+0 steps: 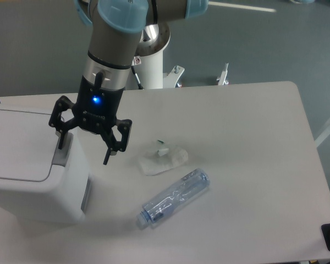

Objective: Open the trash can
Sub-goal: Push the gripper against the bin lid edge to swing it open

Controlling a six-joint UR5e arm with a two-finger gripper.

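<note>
The trash can (27, 165) is a large white boxy bin at the table's left edge, its flat lid down. A grey push-bar (61, 155) runs along the lid's right side. My gripper (83, 152) hangs open over the can's right edge, fingers pointing down. The left fingertip (60, 144) is at the top of the push-bar; whether it touches is not clear. The right fingertip (107, 158) hangs beyond the can's side, above the table. Nothing is between the fingers.
A crumpled clear plastic wrapper (162, 158) lies on the white table (247, 143) right of the gripper. An empty clear plastic bottle (175, 198) lies on its side in front of it. A white arm pedestal (154, 60) stands behind the table.
</note>
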